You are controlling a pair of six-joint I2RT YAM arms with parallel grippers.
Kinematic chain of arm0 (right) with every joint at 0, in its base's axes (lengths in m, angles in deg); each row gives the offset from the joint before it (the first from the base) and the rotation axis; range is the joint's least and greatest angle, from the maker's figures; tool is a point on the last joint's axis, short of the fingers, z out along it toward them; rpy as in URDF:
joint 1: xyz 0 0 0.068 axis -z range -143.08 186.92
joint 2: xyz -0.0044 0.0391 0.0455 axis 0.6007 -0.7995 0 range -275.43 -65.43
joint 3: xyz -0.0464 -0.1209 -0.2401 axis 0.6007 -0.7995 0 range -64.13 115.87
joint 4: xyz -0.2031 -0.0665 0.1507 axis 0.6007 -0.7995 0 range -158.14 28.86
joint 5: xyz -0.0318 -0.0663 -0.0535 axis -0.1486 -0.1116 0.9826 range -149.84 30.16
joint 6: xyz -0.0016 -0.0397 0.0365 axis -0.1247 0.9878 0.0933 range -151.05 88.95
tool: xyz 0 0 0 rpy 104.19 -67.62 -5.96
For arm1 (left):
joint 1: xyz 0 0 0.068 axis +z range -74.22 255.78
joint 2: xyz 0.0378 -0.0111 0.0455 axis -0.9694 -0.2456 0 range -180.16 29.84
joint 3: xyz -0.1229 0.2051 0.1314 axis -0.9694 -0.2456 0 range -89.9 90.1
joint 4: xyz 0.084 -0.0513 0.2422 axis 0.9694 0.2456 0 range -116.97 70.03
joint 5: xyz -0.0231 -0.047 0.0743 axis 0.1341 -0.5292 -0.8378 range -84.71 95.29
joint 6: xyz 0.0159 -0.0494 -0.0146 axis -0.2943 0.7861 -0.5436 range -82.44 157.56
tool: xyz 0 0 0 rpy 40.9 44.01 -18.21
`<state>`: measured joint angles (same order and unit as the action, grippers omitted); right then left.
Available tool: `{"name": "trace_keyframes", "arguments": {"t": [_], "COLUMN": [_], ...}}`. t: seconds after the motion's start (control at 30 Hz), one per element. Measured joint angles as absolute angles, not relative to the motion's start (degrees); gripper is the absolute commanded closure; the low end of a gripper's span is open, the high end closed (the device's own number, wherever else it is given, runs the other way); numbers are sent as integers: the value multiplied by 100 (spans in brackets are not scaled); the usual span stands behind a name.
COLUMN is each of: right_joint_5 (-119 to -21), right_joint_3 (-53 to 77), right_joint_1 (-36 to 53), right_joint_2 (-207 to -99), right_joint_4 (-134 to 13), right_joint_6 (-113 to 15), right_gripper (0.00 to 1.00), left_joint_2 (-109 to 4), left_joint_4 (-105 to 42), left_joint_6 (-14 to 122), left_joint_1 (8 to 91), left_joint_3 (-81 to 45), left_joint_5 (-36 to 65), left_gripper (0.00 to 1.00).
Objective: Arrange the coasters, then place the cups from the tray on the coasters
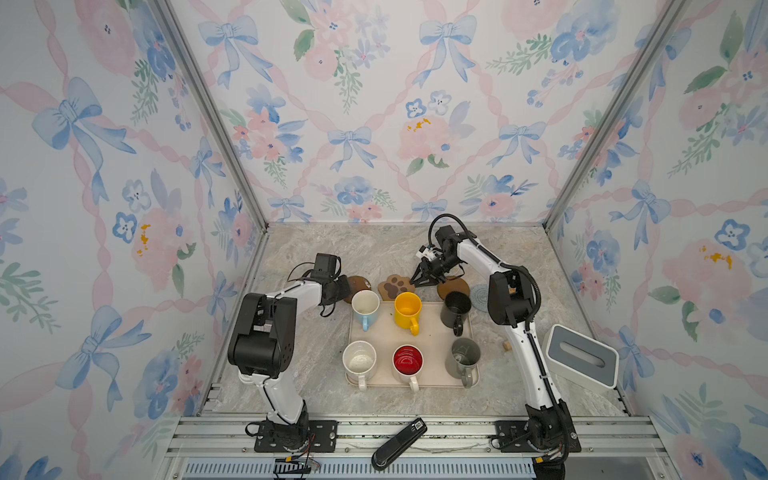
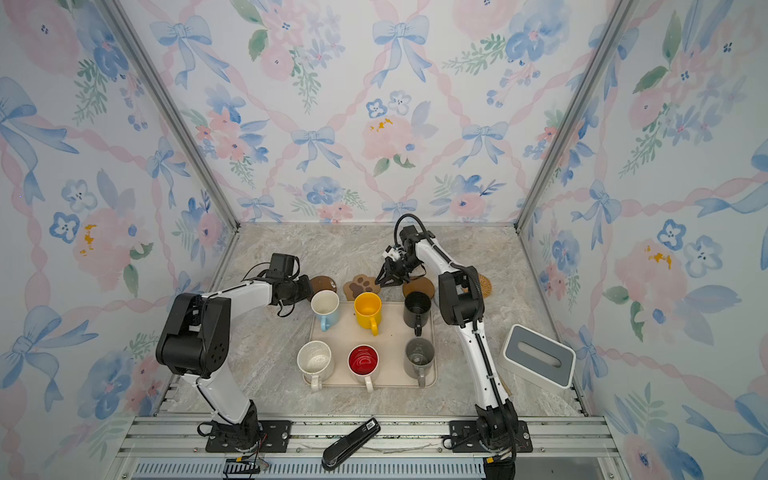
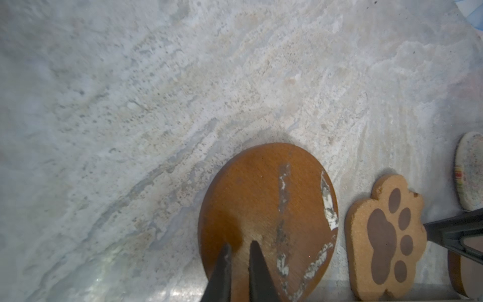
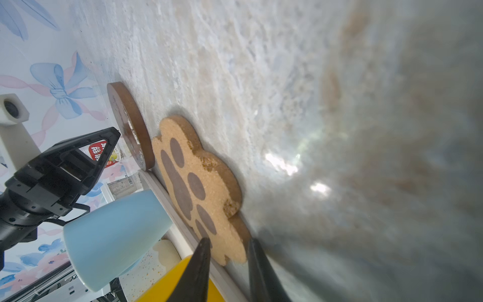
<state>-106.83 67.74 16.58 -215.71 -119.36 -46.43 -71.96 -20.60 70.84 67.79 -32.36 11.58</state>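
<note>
The beige tray (image 1: 428, 332) holds the light blue (image 1: 365, 307), yellow (image 1: 408, 311), black (image 1: 456, 309), speckled cream (image 1: 359, 360), red-inside (image 1: 408, 360) and grey (image 1: 463, 357) cups. Behind it lie the dark brown round coaster (image 3: 264, 198), paw-shaped coaster (image 1: 395, 286), wooden disc (image 1: 455, 286), grey-blue mat (image 1: 482, 296), tan rattan mat (image 2: 485, 284) and cream woven mat (image 3: 470, 172). My left gripper (image 3: 239, 245) is shut, its tips over the round coaster's near edge. My right gripper (image 4: 229, 241) is closed on the paw coaster's end lobe (image 4: 230, 251).
A white-and-grey box (image 1: 582, 359) stands tilted at the right, beside the right arm. A black stapler-like tool (image 1: 399, 442) lies on the front rail. A small tan bit (image 1: 506, 345) sits right of the tray. Bare marble (image 1: 353, 249) stretches behind the coasters.
</note>
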Motion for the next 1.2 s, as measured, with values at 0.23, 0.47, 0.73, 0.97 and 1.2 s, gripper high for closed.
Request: {"name": "trace_keyframes", "arguments": {"t": [0.23,0.47,0.73,0.97,1.2], "right_joint_5": [-10908,-11183,-11264,-11295,-11211], "right_joint_3": [6774,6774,6663,6055,5216], "right_joint_1": [1533,1494,1520,1717,2104], "right_joint_2": [-21602,-21722,-21737,-21420,-20723], "right_joint_4": [-11564,-11095,-10552,-10032,-9383], "right_joint_6": [-4958,-5360,-5694,-5932,-6193], "right_gripper": [72,73,73,73,73], "left_joint_2": [-6872,-6706,-6708,-6839,-7062], "left_joint_4": [-2044,-2014,-1961,-1992,-2132], "left_joint_6": [7082,7060,7065,7084,7108], "left_joint_1": [6895,6945,6945,6939,6899], "left_joint_3": [-3345,-3621,-3756,-3756,-3749], "left_joint_5": [1088,1046,1151,1370,1499], "left_gripper": [87,94,94,96,96]}}
